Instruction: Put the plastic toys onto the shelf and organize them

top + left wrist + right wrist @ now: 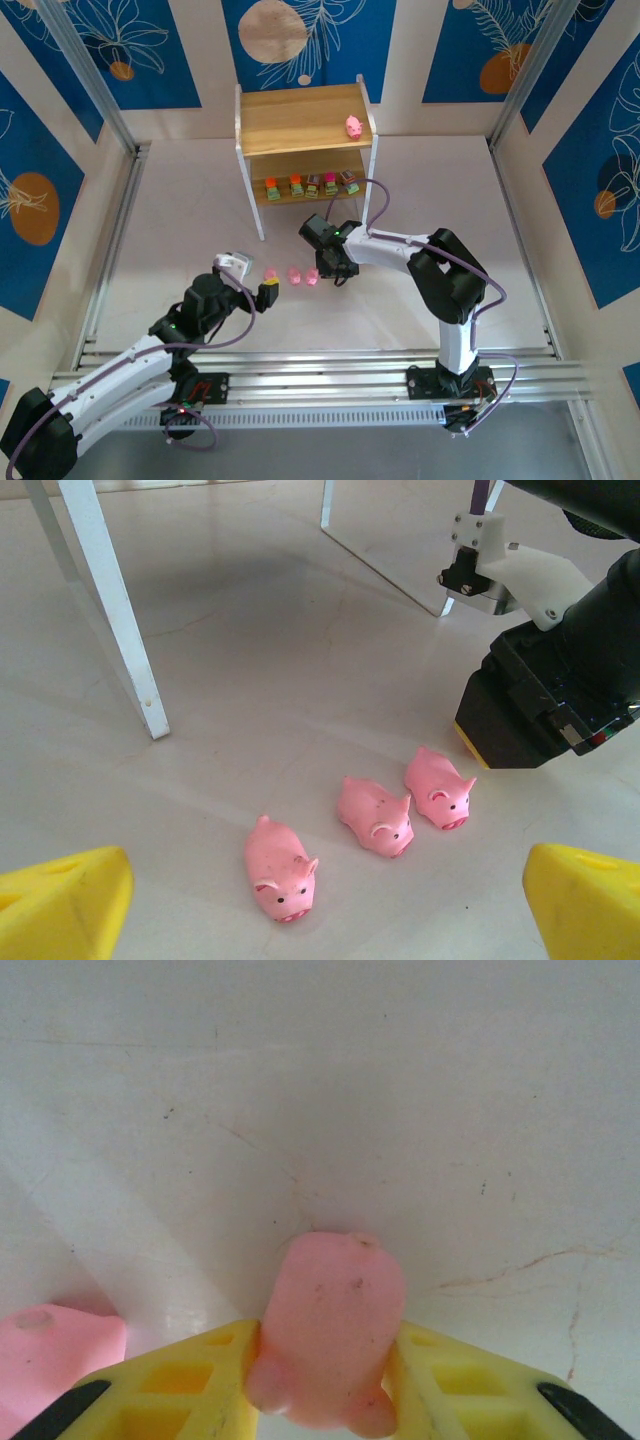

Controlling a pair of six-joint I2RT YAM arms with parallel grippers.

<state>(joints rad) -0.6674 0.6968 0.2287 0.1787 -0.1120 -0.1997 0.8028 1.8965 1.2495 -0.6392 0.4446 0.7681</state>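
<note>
Your right gripper (pixel 325 1385) is clamped on a pig (pixel 335 1300); lift it straight up, clear of the neighbour pig (pixel 60 1345) just left. Your left gripper (pixel 325 905) sits spread apart.

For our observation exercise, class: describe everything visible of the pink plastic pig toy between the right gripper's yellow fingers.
The rounded pink plastic pig toy looks smooth, with faint dark specks and two small stubs at its near end. The yellow fingers of the right gripper press both its sides above the pale table; whether it touches the table is unclear.
</note>
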